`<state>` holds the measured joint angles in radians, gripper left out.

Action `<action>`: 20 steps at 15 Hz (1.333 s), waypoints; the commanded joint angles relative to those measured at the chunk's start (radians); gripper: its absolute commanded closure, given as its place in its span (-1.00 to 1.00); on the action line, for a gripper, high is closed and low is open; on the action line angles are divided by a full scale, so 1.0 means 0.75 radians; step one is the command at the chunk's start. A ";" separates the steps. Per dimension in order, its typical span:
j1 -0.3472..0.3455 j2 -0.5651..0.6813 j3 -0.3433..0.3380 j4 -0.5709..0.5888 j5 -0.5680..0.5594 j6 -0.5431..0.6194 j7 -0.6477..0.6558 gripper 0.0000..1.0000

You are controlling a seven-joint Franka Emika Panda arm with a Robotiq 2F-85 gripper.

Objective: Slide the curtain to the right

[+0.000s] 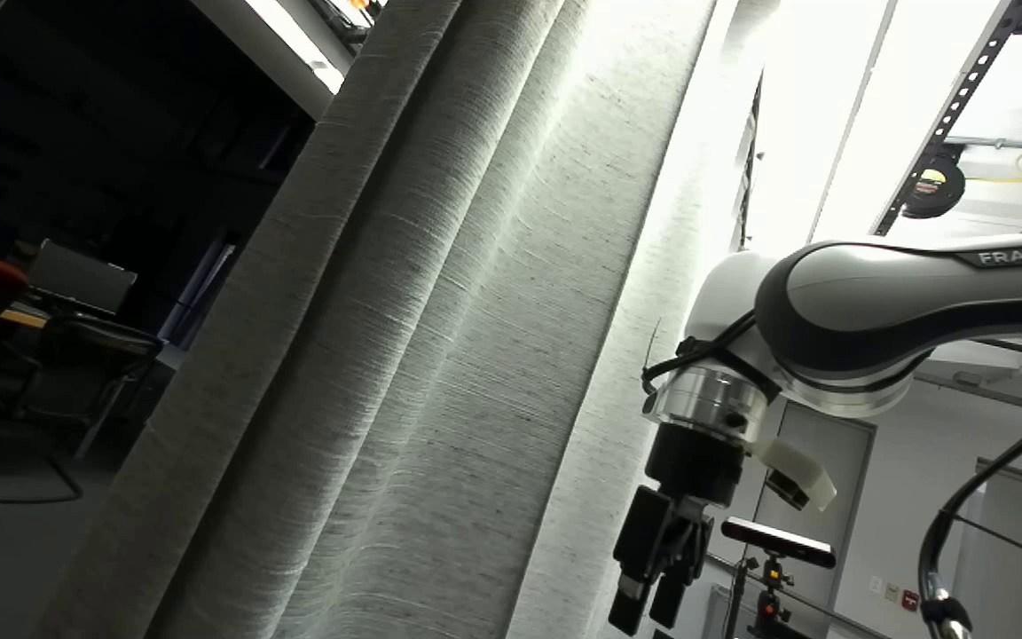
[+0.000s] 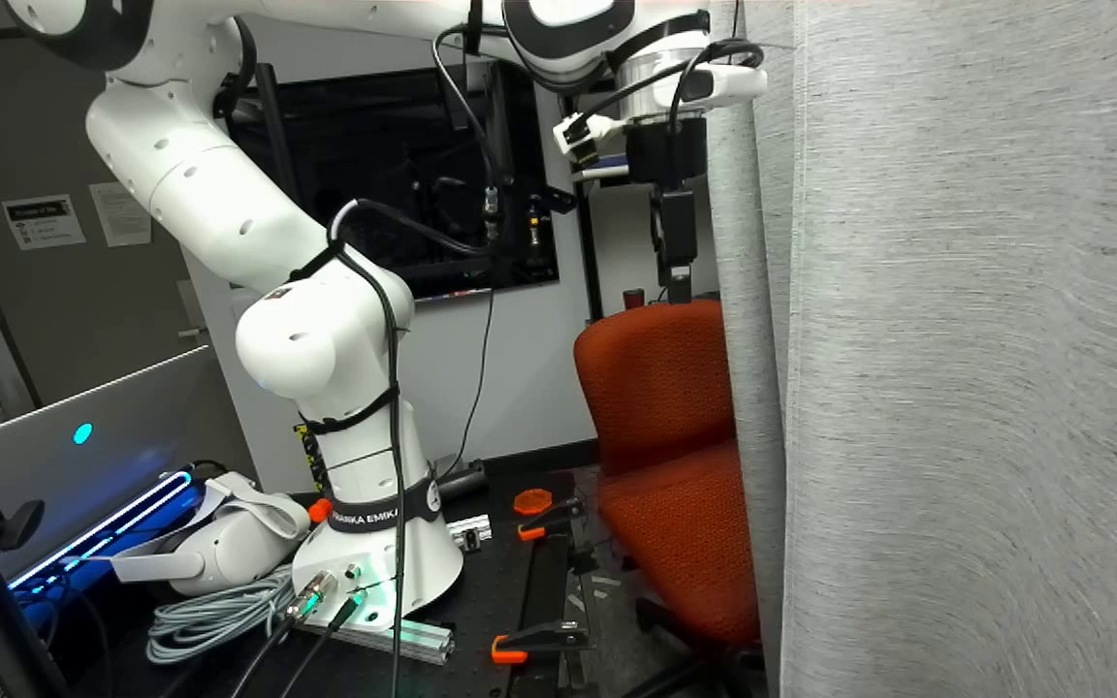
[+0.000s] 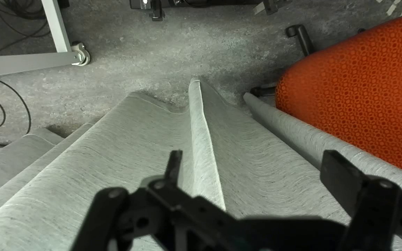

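The curtain hangs in long vertical folds and shows in both exterior views [image 1: 511, 311] [image 2: 985, 368]. It also fills much of the wrist view [image 3: 134, 132], where a pale folded edge runs up the middle. My gripper [image 3: 253, 155] is open and its two fingers stand wide apart. Curtain folds show between the fingers, with the pale edge closer to the left finger. In both exterior views the gripper [image 1: 648, 603] [image 2: 678, 276] points down beside the curtain's edge. Nothing is pinched. I cannot tell whether a finger touches the fabric.
An orange chair [image 2: 660, 388] stands below the gripper against the curtain, and shows at the right in the wrist view [image 3: 358, 87]. A camera on a tripod [image 1: 777, 540] stands behind the gripper. A wheeled metal frame [image 3: 23, 63] and cables lie at the wrist view's left.
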<state>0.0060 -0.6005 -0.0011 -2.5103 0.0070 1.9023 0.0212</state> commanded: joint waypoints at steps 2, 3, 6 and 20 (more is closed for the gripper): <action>-0.004 0.001 0.003 0.003 0.002 -0.003 -0.002 -1.00; -0.004 0.001 0.003 0.003 0.002 -0.003 -0.002 -1.00; -0.004 0.001 0.003 0.003 0.002 -0.003 -0.002 -1.00; 0.100 -0.007 0.054 -0.019 -0.017 0.039 -0.186 -0.92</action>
<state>0.0428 -0.6004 0.0249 -2.5108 0.0065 1.9041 -0.0612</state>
